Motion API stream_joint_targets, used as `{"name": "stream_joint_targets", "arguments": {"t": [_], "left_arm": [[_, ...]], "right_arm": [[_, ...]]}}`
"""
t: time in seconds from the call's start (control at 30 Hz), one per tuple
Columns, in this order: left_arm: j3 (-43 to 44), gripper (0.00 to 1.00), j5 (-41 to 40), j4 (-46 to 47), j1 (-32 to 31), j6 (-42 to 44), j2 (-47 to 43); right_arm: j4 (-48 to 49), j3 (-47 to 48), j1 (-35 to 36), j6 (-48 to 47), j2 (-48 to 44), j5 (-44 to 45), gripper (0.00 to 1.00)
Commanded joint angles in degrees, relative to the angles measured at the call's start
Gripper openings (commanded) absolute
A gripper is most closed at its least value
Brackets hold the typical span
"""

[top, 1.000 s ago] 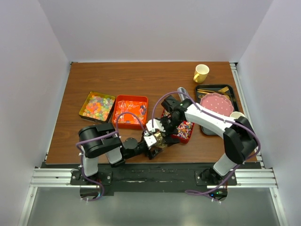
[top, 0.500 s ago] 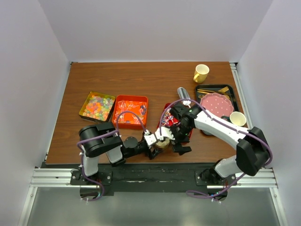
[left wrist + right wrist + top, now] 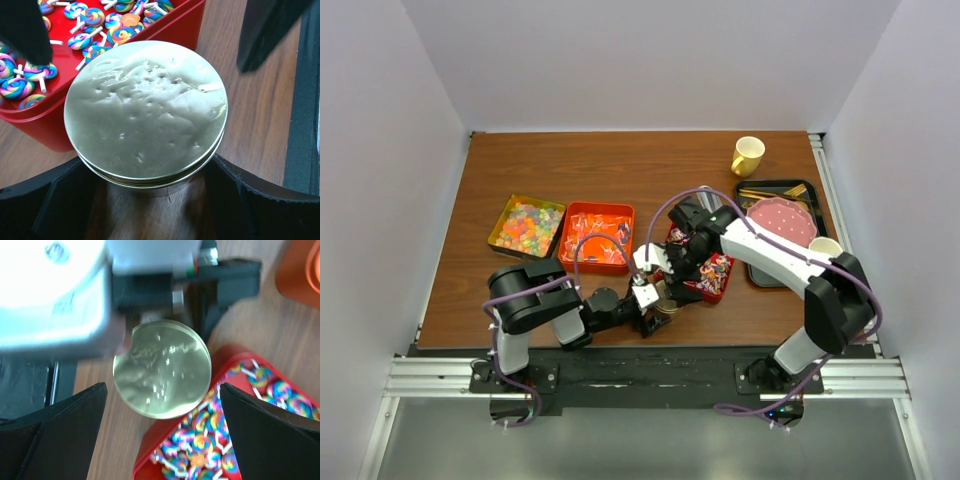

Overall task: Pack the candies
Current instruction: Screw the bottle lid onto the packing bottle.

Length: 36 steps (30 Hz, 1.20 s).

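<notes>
Left gripper [image 3: 655, 300] is seen closed about a round tin [image 3: 150, 186], its black fingers [image 3: 45, 200] set against the wall on either side, low at the near edge of the table [image 3: 620, 165]. The tin is shut by a round gold lid [image 3: 145, 110], shiny and dimpled, so nothing inside it can be seen. Right gripper [image 3: 161, 390] is held above that lid with its jaws spread wide and nothing between them; no contact with the lid is shown.

Swirled candies [image 3: 90, 22] on white sticks are heaped in a red tray [image 3: 175, 30], which stands just beside the tin on its far side; whether the two touch cannot be told. Part of that tray is hidden from above by the right arm [image 3: 770, 255], which is stretched across it. Further left, wrapped candies [image 3: 598, 235] are held in an orange tray [image 3: 563, 250] and gummy candies [image 3: 525, 225] in a yellow tray [image 3: 495, 235]. At the far right a yellow mug [image 3: 747, 156], a black tray [image 3: 775, 183] bearing a pink dotted plate [image 3: 782, 222], and a white cup [image 3: 825, 246] are found.
</notes>
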Motion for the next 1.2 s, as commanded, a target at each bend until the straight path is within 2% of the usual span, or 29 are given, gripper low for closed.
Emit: {"name": "stream_joint_targets", "arguments": {"t": [0.0, 0.33, 0.7, 0.93, 1.1, 1.17], "left_arm": [[-0.38, 0.0, 0.57, -10.39, -0.63, 2.12, 2.19], [-0.38, 0.0, -0.48, -10.48, -0.55, 1.33, 2.19], [-0.12, 0.0, -1.89, -10.74, -0.37, 0.63, 2.63], [0.15, 0.0, -2.15, -10.92, -0.37, 0.71, 3.07], [0.59, 0.0, -0.66, -12.14, -0.37, 1.06, 3.16], [0.59, 0.0, -0.22, -12.15, -0.46, 1.15, 3.25]], "right_arm": [[2.89, 0.85, 1.58, -0.42, 1.21, -3.32, 0.99], [-0.35, -1.96, 1.85, -1.47, 0.34, -0.25, 0.99], [-2.64, -8.37, 1.41, 4.14, -7.91, 1.51, 0.99], [-9.06, -12.15, 1.23, 6.25, -14.24, 1.59, 0.99], [-3.71, -9.79, -1.58, 10.65, -16.45, 1.86, 0.99], [1.38, -9.0, -1.67, 9.96, -16.63, 2.12, 0.99]]}}
